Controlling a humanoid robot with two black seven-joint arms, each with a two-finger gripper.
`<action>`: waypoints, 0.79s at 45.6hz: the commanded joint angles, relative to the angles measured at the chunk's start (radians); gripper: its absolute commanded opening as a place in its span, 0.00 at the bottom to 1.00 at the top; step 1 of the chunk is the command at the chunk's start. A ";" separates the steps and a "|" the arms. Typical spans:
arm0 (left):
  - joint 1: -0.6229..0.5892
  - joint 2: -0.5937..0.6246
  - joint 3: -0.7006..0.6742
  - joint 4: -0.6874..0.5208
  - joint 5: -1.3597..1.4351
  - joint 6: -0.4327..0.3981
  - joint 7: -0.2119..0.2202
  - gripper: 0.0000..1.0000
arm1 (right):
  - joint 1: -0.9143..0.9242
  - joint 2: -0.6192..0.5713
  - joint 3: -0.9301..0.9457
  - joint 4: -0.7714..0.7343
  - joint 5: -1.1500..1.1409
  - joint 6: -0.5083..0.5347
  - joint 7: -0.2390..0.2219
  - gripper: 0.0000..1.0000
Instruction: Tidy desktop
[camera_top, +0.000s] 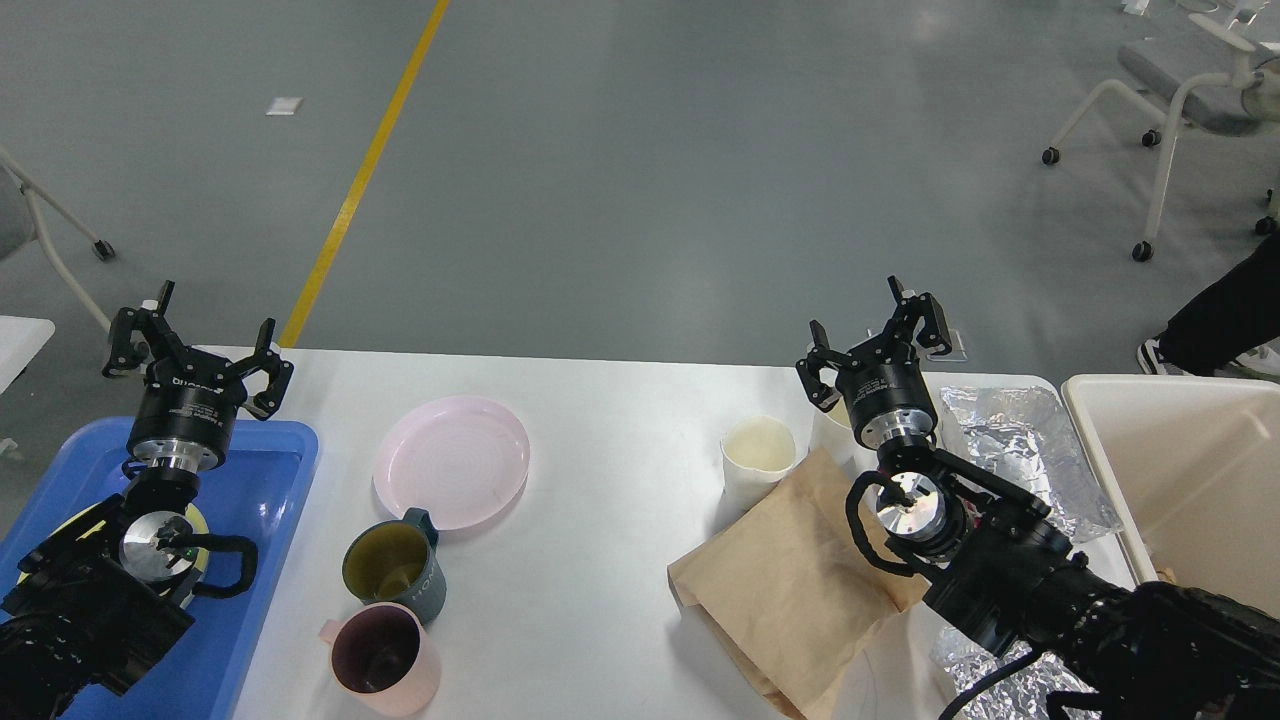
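Head view shows the white counter (610, 520) filling the lower middle of the frame, with a blue tray (270, 480) at lower left and a beige bin (1190, 470) at right. Left hand (198, 343) hangs over the tray's far edge, fingers spread apart and holding nothing. Right hand (872, 330) hovers above the counter's far right, fingers also apart and empty.

Dishes sit left of centre: a pink plate (452, 461), a dark green mug (393, 566) touching its near rim, and a pink mug (384, 659) just below that. All three lie to the right of the left hand and nearer to it than to the right one.

Rubbish lies under the right arm: a cream paper cup (757, 459), a brown paper bag (790, 580) whose long axis runs diagonally from lower left to upper right, and crumpled foil (1030, 440) beside the bin. The cup sits just left of and below the right hand, so that arm looks better placed for it.
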 joint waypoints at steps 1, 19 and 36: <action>0.000 0.000 -0.005 0.000 0.000 0.000 0.001 1.00 | 0.000 0.001 0.000 0.000 -0.001 0.000 0.000 1.00; 0.000 -0.002 -0.006 0.000 0.000 -0.002 0.002 1.00 | 0.000 -0.001 0.000 0.000 0.001 0.000 0.000 1.00; 0.002 -0.005 -0.020 0.000 -0.008 -0.003 0.004 1.00 | 0.000 -0.001 0.000 0.000 -0.001 0.001 0.000 1.00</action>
